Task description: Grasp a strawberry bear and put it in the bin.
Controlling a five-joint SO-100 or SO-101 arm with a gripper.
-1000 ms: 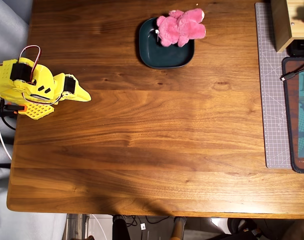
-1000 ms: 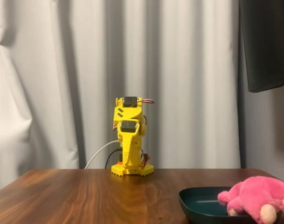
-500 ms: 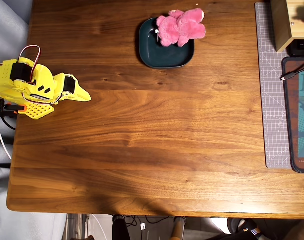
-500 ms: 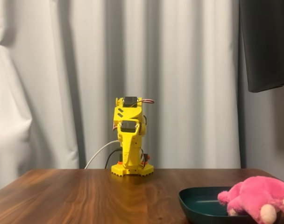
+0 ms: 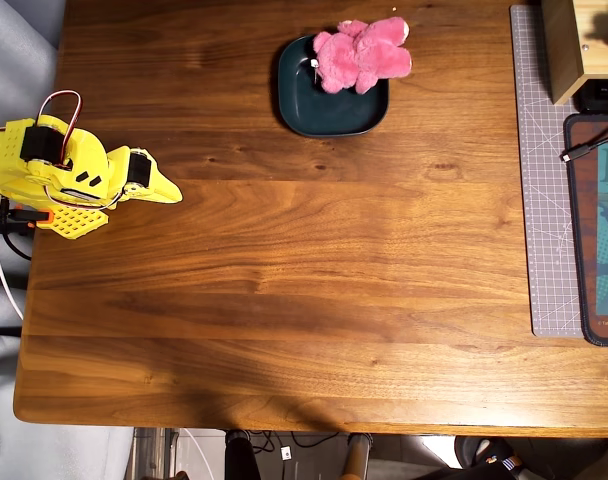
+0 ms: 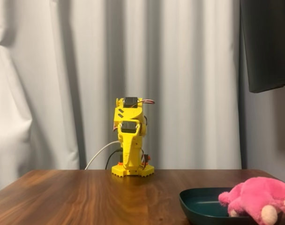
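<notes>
The task looks finished, or almost. The strawberry bear [image 5: 362, 53] lies on the bin [image 5: 324, 108], over its far right corner in the overhead view, and part of the body hangs over the rim onto the table [image 5: 304, 280]. The yellow arm [image 5: 69, 175] is folded at the left edge of the table, well apart from both. Its hand [image 5: 167, 190] holds nothing, and the tips seem closed together to a point. I judge that only a small correction of the bear could remain. The bear is fuzzy pink plush, soft and rounded. The bin is a shallow dark teal dish, glossy, square with round corners. The table is smooth brown wood with clear grain.
</notes>
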